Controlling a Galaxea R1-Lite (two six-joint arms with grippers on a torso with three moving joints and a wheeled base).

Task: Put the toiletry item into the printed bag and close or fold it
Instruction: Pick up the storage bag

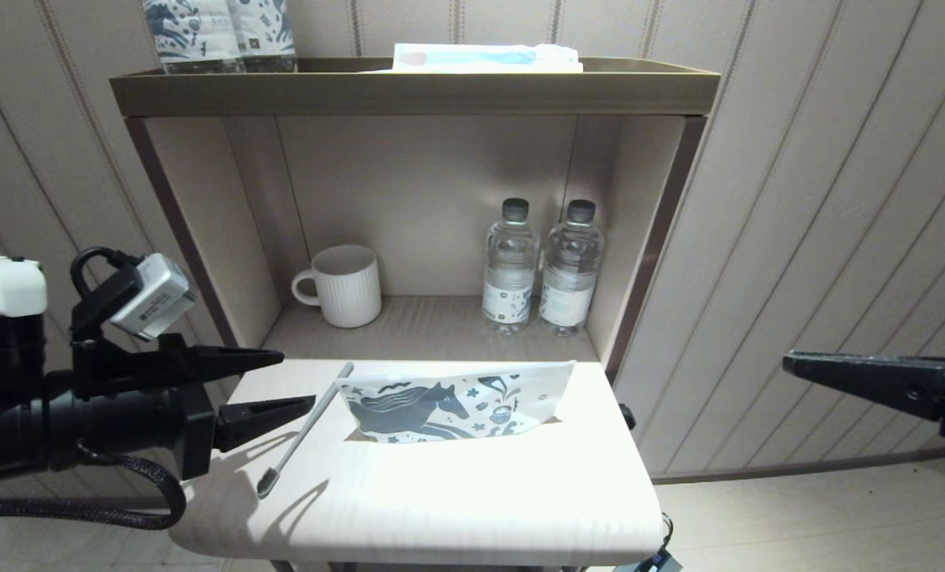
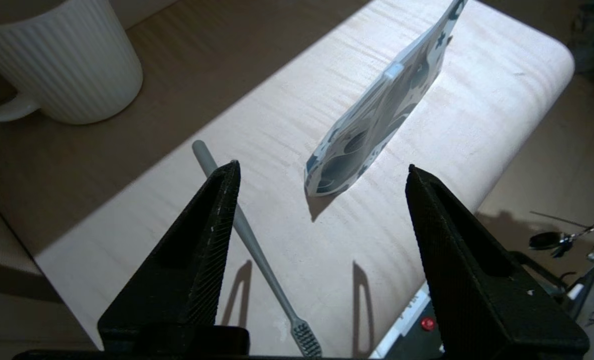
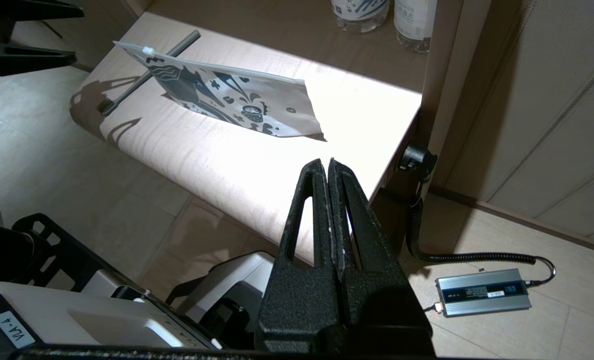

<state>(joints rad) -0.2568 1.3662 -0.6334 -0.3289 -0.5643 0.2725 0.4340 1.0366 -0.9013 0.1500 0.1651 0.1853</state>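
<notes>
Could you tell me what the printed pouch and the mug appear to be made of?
Printed pouch: probably thin matte plastic film or coated fabric, since it stands stiffly on edge. Mug: likely glazed ceramic, white and vertically ribbed with a soft sheen.

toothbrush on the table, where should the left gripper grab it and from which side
Probably mid-handle, from above. The toothbrush lies flat on the table, bristle head toward the front edge, the other end beside the printed bag. The bare middle of the handle is clear of the bag. The left gripper, fingers open, is already beside it, so closing across the slim handle suits.
</notes>
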